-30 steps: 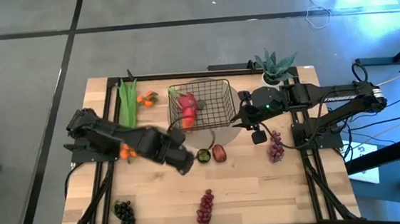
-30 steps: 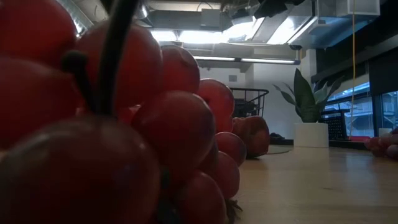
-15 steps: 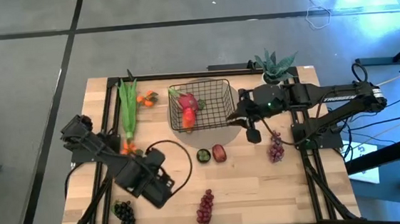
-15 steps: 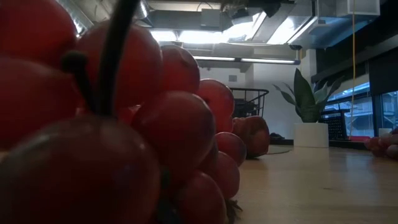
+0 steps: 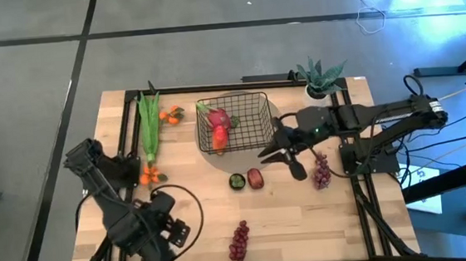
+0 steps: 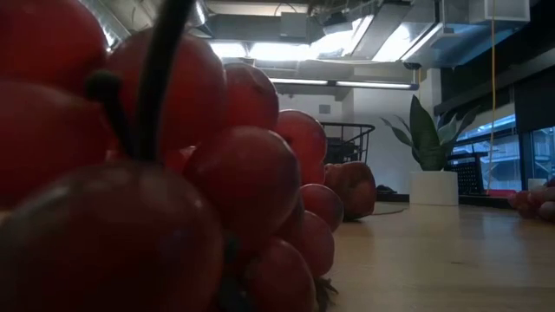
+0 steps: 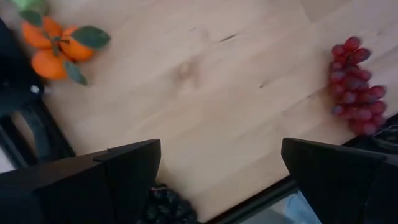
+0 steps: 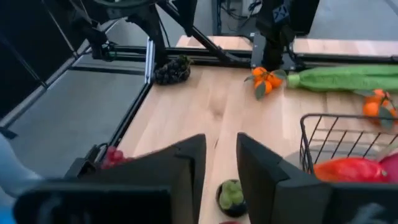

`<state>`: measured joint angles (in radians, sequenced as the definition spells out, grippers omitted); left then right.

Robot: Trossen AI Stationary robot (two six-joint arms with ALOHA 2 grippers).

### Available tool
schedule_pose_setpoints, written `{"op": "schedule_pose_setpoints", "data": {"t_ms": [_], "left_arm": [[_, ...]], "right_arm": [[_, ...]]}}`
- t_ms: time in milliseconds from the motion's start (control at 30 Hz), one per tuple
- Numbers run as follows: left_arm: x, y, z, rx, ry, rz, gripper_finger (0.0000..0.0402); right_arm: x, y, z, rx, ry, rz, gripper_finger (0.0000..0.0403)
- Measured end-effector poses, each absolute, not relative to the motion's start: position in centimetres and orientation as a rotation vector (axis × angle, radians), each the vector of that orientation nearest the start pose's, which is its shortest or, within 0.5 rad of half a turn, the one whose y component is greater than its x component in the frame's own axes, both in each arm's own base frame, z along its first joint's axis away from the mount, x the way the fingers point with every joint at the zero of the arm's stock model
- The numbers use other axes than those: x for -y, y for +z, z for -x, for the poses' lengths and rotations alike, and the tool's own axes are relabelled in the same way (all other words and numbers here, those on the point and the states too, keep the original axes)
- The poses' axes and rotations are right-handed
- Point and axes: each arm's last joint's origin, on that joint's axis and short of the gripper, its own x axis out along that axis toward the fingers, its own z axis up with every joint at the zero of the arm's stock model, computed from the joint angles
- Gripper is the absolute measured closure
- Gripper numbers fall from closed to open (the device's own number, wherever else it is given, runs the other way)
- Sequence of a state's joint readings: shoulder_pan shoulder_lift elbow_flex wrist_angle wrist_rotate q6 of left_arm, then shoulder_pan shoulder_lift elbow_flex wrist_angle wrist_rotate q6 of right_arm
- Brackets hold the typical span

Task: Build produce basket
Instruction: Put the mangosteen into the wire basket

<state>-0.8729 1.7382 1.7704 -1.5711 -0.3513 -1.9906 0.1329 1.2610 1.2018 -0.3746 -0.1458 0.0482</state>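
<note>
left claw [image 5: 160, 236] swung to front edge | released | dark grapes [image 7: 166, 204] beneath

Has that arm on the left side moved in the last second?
Yes. The left end effector has swung away from the basket toward the table's near-left corner, now over the dark grapes.

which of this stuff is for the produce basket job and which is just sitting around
For the job:
basket
dragon fruit and mango, already inside
green stalk
oranges
red grapes
dark grapes
green fruit
red fruit

Just lying about:
potted plant
</note>
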Motion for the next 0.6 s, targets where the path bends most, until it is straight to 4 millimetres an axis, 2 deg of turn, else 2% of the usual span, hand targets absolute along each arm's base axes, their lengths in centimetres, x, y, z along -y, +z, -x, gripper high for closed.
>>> {"op": "schedule_pose_setpoints", "data": {"t_ms": [200,433,600], "left_arm": [[24.1,32.5,-19.3,-0.955,0.894,0.841,0.0078],[24.8,30.6,-18.1,-0.927,0.962,0.877,0.0078],[24.8,30.1,-17.9,-0.916,0.981,0.882,0.0078]], "right_arm": [[-5.3,34.4,-29.1,-0.479,0.250,-0.110,0.0322],[-5.5,30.9,-31.8,-0.597,0.230,-0.111,0.0322],[-5.7,28.3,-33.5,-0.670,0.231,-0.077,0.0322]]}}
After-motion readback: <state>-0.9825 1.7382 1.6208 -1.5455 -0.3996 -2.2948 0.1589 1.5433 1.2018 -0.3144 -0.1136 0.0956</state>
